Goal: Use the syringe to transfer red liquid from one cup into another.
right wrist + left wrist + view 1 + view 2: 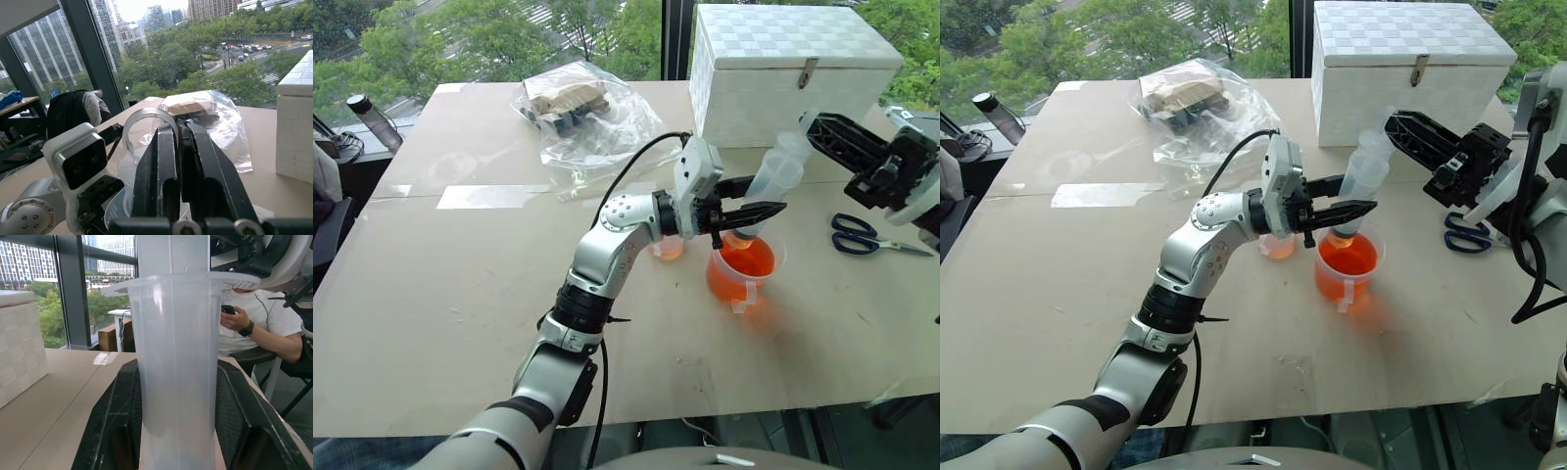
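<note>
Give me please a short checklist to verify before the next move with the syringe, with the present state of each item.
1. Left gripper shut on the syringe barrel: ok.
2. Right gripper shut on the plunger end: ok.
3. Syringe tip inside the wide beaker: ok.
4. Tip below the red liquid surface: cannot tell.
5. Small cup upright beside the beaker, ready to receive: ok.
6. Scissors lying apart from both cups: ok.

The syringe [781,164] is frosted translucent plastic; the tabletop [460,284] matt brown board; the box [783,69] white woven texture.
</note>
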Motion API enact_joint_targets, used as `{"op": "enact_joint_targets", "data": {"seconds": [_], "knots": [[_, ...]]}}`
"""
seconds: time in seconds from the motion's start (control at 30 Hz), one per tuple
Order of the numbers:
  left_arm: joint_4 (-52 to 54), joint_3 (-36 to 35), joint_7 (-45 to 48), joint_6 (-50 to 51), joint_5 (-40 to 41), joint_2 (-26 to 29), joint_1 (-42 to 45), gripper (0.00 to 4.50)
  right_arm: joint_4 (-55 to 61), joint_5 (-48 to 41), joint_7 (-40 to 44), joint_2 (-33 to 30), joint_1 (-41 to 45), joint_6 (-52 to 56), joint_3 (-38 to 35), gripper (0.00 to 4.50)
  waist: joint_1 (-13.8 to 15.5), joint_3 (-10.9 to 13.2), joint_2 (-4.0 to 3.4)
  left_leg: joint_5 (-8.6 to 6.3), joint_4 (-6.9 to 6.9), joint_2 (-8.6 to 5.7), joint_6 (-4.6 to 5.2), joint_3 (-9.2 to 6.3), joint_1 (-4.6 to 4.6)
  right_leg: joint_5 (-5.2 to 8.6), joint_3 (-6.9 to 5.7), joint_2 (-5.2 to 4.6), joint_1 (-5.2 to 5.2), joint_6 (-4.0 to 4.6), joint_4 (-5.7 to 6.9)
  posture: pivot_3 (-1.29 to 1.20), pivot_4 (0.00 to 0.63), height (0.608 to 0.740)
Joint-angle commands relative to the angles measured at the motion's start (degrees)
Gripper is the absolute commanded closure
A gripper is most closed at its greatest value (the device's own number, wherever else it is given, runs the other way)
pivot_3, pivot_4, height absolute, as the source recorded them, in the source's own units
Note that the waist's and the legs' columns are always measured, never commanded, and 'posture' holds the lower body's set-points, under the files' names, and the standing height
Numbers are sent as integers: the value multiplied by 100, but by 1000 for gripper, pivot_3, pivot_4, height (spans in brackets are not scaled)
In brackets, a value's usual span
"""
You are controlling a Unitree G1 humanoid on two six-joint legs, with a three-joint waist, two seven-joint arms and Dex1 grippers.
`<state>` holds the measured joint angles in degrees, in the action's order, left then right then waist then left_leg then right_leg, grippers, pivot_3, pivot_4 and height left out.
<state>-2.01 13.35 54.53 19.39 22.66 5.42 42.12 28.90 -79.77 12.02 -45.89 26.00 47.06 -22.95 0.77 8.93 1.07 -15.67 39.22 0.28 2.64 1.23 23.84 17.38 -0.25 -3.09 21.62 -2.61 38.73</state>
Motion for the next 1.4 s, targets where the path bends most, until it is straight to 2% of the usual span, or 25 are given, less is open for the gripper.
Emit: {"op": "enact_joint_targets", "data": {"seconds": [0.03,0.23,0.33,0.5,0.53,0.7,0.87,1.1,1.23,1.4], "knots": [[80,254,232,-39,10,-44,-36,3149,-87,155,-214,23,217,-551,-615,4472,-1,0,0,0,0,0,0,0,0,0,0,0,0,0,0,0,150,740],[33,214,178,-107,-19,-94,31,3149,-77,280,64,-77,107,-473,-604,4472,-1,0,0,0,0,0,0,0,0,0,0,0,0,0,-1,0,150,740],[46,201,173,-119,-19,-103,41,3149,-131,220,178,-151,100,-434,-700,3516,6,0,0,0,0,0,0,0,0,0,-1,0,0,0,0,0,150,740],[89,162,125,-130,18,-155,93,3149,-86,45,334,-326,-128,-288,-981,1172,7,0,0,0,-1,0,0,0,1,0,0,0,0,0,-1,0,150,740],[107,140,106,-130,36,-173,131,3149,-95,-112,483,-432,-271,-178,-1125,1048,9,0,0,0,-2,0,0,0,1,0,-1,0,0,0,-1,0,150,740],[394,-77,-77,118,274,-295,449,3149,-279,-921,1349,-1045,-1276,477,-2040,1048,14,0,0,-3,-2,0,4,0,5,0,-4,-1,-3,0,-10,0,150,740],[695,-203,-350,495,404,-268,727,3149,-535,-1267,1980,-1159,-2121,780,-2763,1048,10,-1,-1,-14,-2,1,25,-2,3,0,-5,0,-10,0,-14,0,150,740],[938,-545,-870,1111,598,-78,1069,3149,-392,-580,1923,-896,-2441,454,-2504,1048,2,-5,-10,-15,-1,0,26,-3,-11,0,0,7,-15,-1,-3,0,150,740],[1156,-842,-1030,1189,627,265,1213,3149,-310,-145,1538,-714,-1978,77,-1980,1048,-15,-4,-12,-3,0,1,5,1,-9,0,5,10,-13,-1,-7,0,150,740],[1222,-1365,-1042,1346,732,1041,1098,3149,-205,-41,1220,-586,-1310,-103,-1380,1048,-26,-5,-17,-2,-2,3,2,0,-11,0,5,13,-9,0,-5,0,150,740]]}}
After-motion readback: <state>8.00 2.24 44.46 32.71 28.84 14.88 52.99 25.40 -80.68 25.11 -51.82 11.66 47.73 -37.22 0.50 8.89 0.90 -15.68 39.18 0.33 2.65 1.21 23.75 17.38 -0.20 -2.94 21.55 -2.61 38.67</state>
